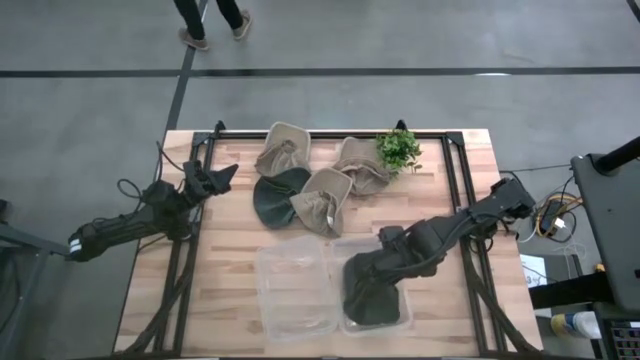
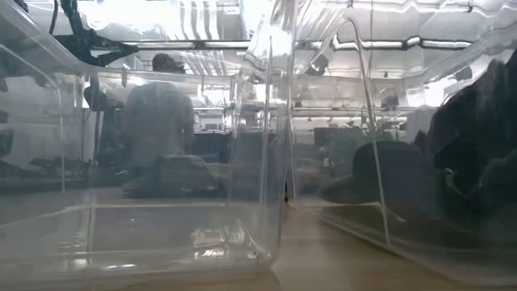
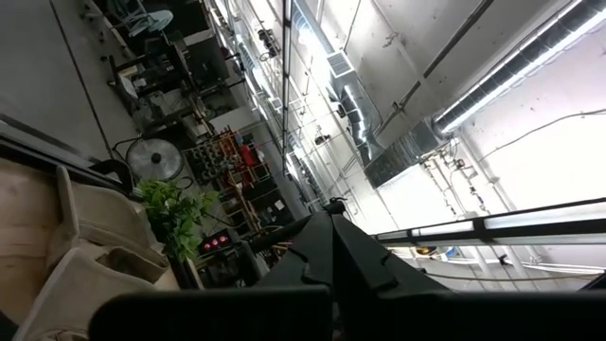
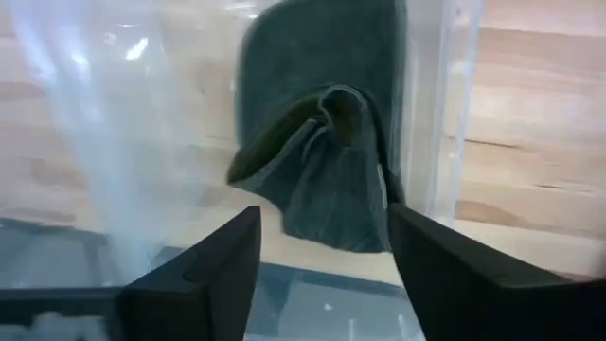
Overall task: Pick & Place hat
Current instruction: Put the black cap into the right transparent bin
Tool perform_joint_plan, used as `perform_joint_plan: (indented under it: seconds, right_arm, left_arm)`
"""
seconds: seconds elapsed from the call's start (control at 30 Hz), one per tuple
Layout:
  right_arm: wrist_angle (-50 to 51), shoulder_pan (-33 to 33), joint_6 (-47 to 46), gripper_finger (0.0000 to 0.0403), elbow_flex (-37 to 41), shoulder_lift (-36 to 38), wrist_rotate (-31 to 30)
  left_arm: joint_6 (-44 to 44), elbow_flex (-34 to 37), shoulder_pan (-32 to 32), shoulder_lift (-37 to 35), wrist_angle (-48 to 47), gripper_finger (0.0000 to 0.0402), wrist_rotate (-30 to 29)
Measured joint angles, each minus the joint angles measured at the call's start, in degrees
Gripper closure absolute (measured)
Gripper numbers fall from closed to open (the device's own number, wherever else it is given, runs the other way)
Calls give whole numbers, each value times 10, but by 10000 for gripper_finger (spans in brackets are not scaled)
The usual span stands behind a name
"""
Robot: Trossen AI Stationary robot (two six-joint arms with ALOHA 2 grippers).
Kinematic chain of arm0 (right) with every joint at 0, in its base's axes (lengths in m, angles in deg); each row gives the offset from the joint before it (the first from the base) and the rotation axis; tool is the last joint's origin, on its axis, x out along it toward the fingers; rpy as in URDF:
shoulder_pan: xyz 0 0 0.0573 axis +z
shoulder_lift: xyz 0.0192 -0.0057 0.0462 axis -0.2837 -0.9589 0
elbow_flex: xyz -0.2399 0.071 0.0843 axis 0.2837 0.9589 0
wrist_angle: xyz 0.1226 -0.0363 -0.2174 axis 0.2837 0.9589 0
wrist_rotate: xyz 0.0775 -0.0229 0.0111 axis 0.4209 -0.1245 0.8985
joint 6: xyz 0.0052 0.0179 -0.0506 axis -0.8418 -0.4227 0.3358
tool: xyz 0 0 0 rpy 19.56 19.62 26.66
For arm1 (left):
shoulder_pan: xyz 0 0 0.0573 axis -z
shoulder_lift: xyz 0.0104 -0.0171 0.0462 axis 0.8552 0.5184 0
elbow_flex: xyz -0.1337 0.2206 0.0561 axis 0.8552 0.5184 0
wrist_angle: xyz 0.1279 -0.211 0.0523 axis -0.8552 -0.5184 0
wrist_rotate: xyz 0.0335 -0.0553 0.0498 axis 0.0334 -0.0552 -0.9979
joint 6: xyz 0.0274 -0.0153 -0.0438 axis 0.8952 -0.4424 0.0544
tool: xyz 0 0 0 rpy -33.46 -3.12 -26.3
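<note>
Right gripper (image 4: 317,270) over the right bin (image 1: 400,315), fingers spread apart, nothing between them. Dark hat (image 4: 317,161) lies crumpled inside that bin, against its wall, near the table's front edge. Judgement: release looks complete; lift straight up to avoid snagging fabric or dragging the bin. Left gripper (image 1: 222,177) waits at the table's left edge; its fingers are shut. Tan hats (image 1: 320,200) remain toward the back edge.

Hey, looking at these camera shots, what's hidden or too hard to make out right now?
- Right gripper: fingers spread, hiding the near edge of the dark green hat; the arm covers it from above.
- Low view: bin wall glare blurs the room and person.
</note>
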State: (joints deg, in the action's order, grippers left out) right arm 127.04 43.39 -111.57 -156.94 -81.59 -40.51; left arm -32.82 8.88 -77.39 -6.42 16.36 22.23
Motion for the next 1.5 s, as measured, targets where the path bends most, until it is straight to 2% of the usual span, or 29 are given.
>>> perform_joint_plan:
  seconds: [0.1,0.27,0.33,0.53,0.63,0.83,0.93,1.03,1.13,1.2,1.3,1.5]
  right_arm:
    - [-3,-3,23,167,-22,4,-56]
    - [-30,-12,90,172,-67,5,-224]
    - [-37,-23,121,174,-78,5,-251]
    - [-40,-66,194,177,-89,3,-253]
    - [-47,-78,216,177,-85,1,-250]
    - [-48,-92,256,177,-81,1,-250]
    - [-47,-98,291,177,-81,1,-249]
    - [-53,-109,328,177,-83,2,-250]
    - [-61,-119,378,177,-92,3,-251]
    - [-64,-125,401,177,-94,4,-251]
    - [-66,-130,428,177,-96,4,-251]
    - [-68,-129,451,177,-97,4,-251]
  left_arm:
    - [-1,0,0,0,0,401,0]
    - [-40,0,0,0,0,401,0]
    - [-49,0,0,0,0,401,0]
    - [-68,0,0,1,-5,399,53]
    - [-75,0,0,1,-5,380,97]
    - [-83,0,0,2,-5,297,123]
    - [-121,-3,0,8,-6,248,123]
    - [-148,-28,0,23,-8,212,123]
    - [-111,-73,0,51,-18,193,125]
    - [-62,-112,0,80,-59,189,137]
    - [-1,-178,0,137,-169,188,142]
    - [82,-321,-5,280,-369,188,142]
